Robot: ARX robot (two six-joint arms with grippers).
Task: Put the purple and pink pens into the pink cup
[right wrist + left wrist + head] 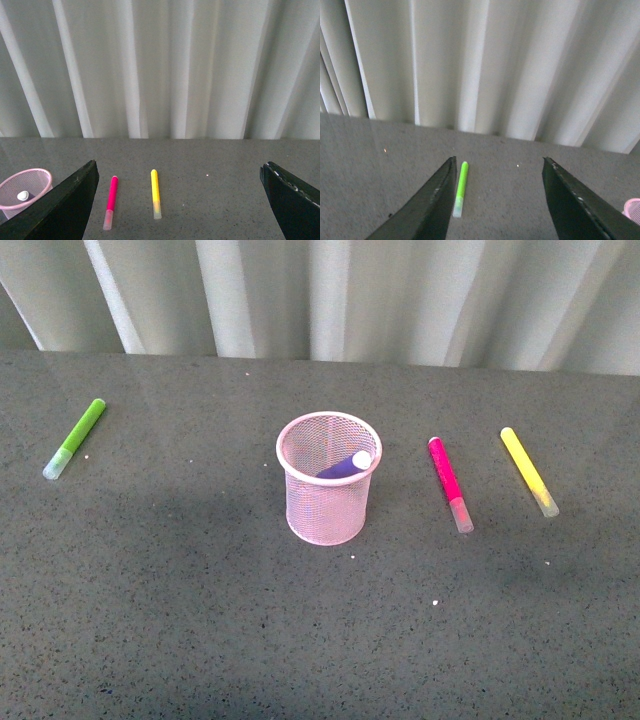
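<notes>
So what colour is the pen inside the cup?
The pen is purple; the front view shows it best.

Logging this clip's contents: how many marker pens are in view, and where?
4. A green pen lies far left on the table; purple pen leans inside the pink cup; pink pen lies just right of the cup; yellow pen lies furthest right.

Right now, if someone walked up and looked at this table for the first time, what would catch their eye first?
The pink cup stands in the middle of the table with the purple pen leaning inside it. To its right the pink pen and a yellow marker lie flat, side by side but apart. A lime-green marker lies alone at the far left.
</notes>
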